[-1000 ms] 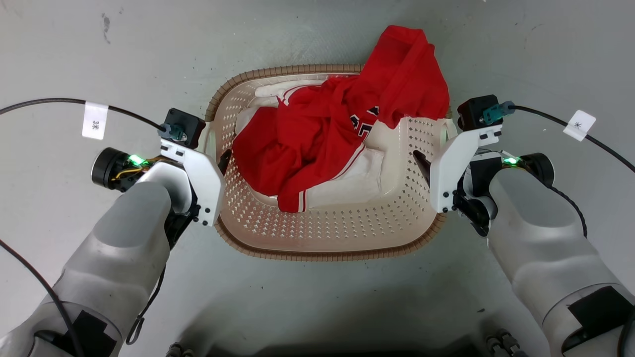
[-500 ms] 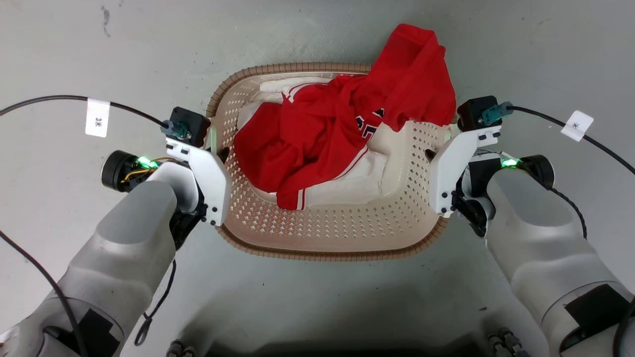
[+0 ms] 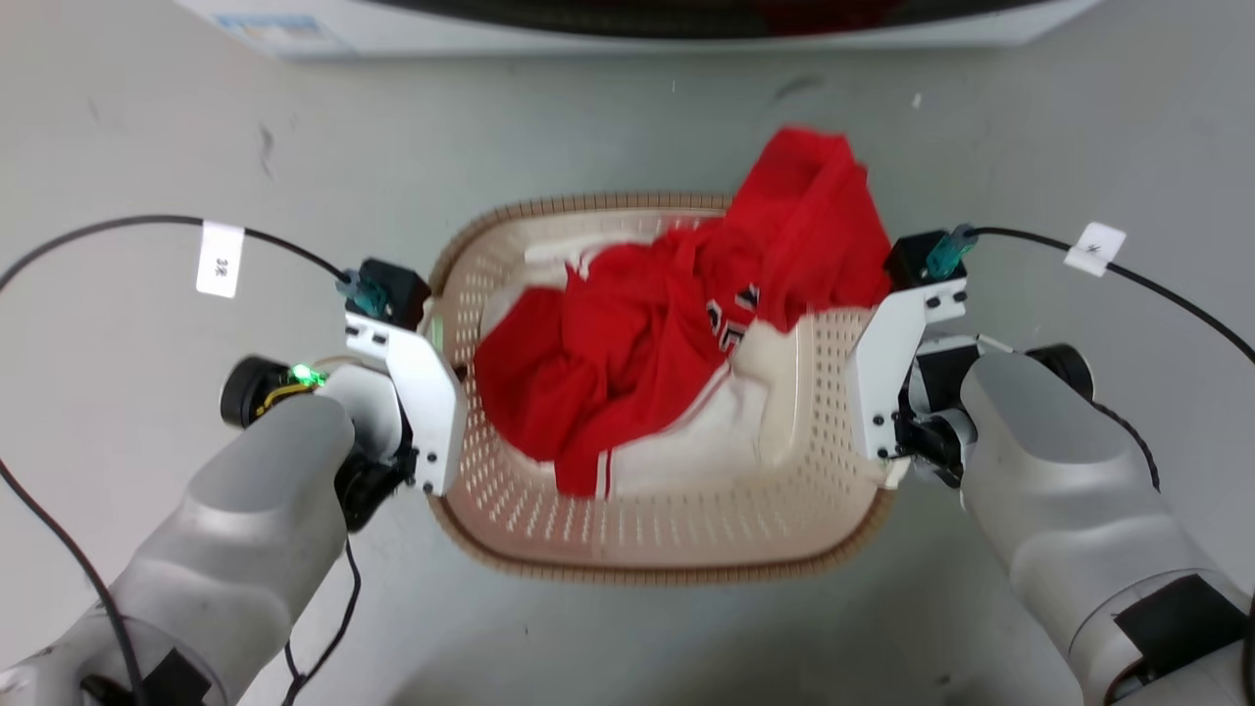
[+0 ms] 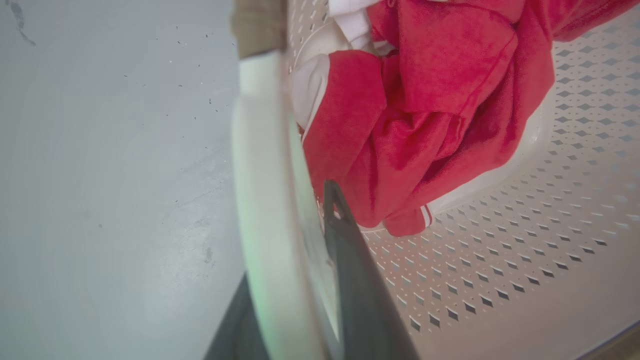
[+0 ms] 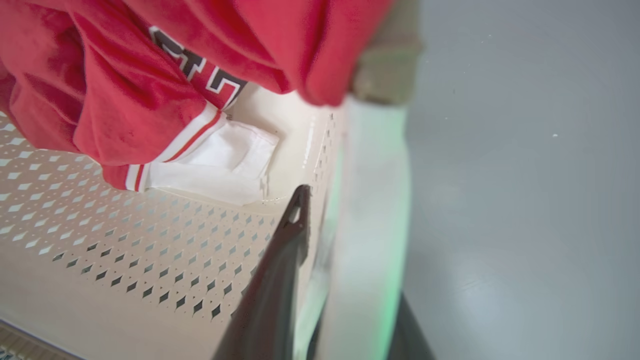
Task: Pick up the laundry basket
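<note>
The laundry basket [image 3: 686, 572] sits in the middle of the head view over the grey floor [image 3: 147, 127]. Whether it has left the floor I cannot tell.

A red jersey [image 3: 627, 373] is heaped inside with white cloth [image 3: 686, 451] under it. One fold spills over the rim at 1 o'clock, so it could slide off if the basket tips.

At the basket's 9 o'clock the left gripper [image 4: 295, 280] straddles the white handle [image 4: 265, 175], with one dark finger [image 4: 350, 280] inside the wall and the other outside. At 3 o'clock the right gripper [image 5: 345, 300] straddles the other handle [image 5: 372, 200] the same way, with its finger [image 5: 270, 290] inside. Both look pinched onto their handles with no gap showing. Holding opposite sides like this should keep the load level and share the weight as the basket is raised, which I judge to be the step in hand.

A white washer [image 3: 588, 25] lies along 12 o'clock, well apart from the basket.

- **Basket and grip:** one basket, two handles, two grippers, each holding one handle.
- **Clothes:** the red and white cloth may be one garment or two.
- **Cables:** two black cables, each with one white tag [image 3: 219, 258] [image 3: 1095, 247].
</note>
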Controlling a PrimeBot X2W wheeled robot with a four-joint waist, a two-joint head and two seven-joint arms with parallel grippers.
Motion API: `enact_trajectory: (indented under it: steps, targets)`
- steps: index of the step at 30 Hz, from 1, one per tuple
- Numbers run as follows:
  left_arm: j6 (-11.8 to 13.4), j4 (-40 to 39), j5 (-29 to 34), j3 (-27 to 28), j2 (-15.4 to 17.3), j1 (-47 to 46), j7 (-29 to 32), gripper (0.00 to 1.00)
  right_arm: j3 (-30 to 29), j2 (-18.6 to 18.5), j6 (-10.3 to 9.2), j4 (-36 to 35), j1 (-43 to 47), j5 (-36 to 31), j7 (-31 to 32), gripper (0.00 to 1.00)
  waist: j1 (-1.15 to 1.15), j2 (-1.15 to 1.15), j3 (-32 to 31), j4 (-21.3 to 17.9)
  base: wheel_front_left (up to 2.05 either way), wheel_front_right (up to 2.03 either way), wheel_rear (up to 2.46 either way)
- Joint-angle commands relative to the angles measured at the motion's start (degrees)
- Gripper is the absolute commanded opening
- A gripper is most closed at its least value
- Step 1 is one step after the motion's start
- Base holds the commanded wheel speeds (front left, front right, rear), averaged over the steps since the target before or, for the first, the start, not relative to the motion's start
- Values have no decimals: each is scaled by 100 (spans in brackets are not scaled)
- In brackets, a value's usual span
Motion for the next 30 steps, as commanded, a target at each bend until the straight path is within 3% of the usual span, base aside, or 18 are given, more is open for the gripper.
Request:
enact_trajectory:
  steps: [1, 8, 17, 30]
  targets:
    - [3, -130, -183, -152, 163, 134, 245, 0, -30, -46, 5, 17, 93, -114, 279, 0, 0, 0, -549, -7, 0, 0, 0]
    - [-3, -612, -867, -601, 536, 350, 869, 0, -107, -62, 3, 17, 323, -119, 1168, 0, 0, 0, -1605, 30, 0, 0, 0]
    - [-3, -962, -1449, -1009, 873, 601, 1656, 0, 264, -80, 3, -326, 615, 322, 2005, 0, 0, 0, -2603, 52, 0, 0, 0]
    - [-8, -1272, -1934, -1221, 1052, 963, 2679, 0, 608, -83, 5, -411, 952, 912, 3031, 0, 0, 0, -3786, 5, 0, 0, 0]
